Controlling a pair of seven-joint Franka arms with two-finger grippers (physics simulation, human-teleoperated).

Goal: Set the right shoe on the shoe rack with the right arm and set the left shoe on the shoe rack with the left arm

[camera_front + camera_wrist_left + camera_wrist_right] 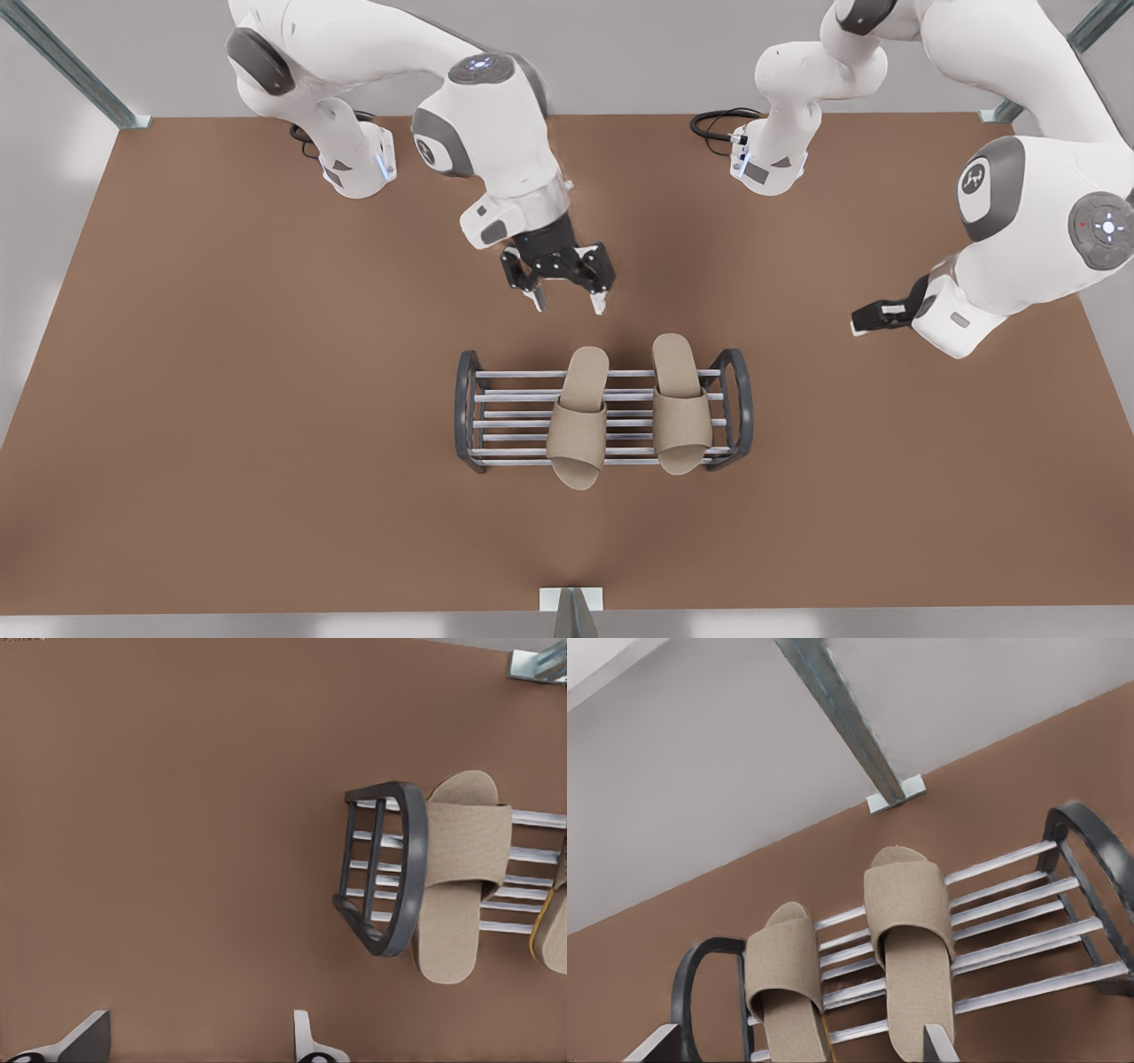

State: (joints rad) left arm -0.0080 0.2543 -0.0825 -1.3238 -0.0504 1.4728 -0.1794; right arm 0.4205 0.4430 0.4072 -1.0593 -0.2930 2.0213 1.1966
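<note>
Shoe rack [514,424] (cables [716,120] well behind)

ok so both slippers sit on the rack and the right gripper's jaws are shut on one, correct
No: the right gripper has its jaws open, holding nothing, away from the shoe rack. One slipper and the other slipper do sit on the rack, as the front view shows.

No readable words, numbers or brand names anywhere. Only small emblems on the grey joint cover [982,182] of the arm at the front view's right and on the joint cover [431,149] of the arm at the front view's left, too small to read. Nothing printed on the slippers, the rack or the table.
</note>
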